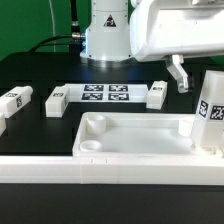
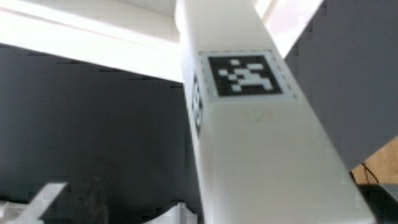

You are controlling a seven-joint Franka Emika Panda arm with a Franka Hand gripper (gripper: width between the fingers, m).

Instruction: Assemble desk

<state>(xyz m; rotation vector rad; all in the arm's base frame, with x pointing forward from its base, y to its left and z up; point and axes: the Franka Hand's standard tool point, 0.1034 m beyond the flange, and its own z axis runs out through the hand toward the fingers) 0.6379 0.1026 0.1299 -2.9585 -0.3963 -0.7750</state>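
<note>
While the gripper (image 1: 180, 82) hangs in the air over the black table (image 1: 50, 125), its two fingertips (image 2: 45, 200) stand apart in the wrist view. The upright leg shows between them, but the gripper is open and holds nothing.

Just beside it, toward the exterior view's right, stands the upright leg (image 1: 210, 115). It is a tall white block with a black-and-white tag (image 1: 214, 112) on its side. A thin gap shows between the gripper and this leg. In the wrist view the upright leg (image 2: 249, 140) fills the middle, very close, and its edges run at a slant.

The upright leg stands at the right end of the desk top (image 1: 125, 152), a big white tray with a raised rim. I cannot tell if its foot sits in a hole. A round socket (image 1: 90, 143) shows in the tray's near left corner. The tray lies at the front of the table, below the gripper.

Behind the tray's back rim runs a strip of bare black table. Past that strip lies the marker board (image 1: 105, 93), flat. The right lying leg (image 1: 157, 94) is just beside the board's right end, near the gripper. The middle lying leg (image 1: 55, 98) is just beside its left end. The far lying leg (image 1: 15, 100) lies well apart, near the exterior view's left edge.
</note>
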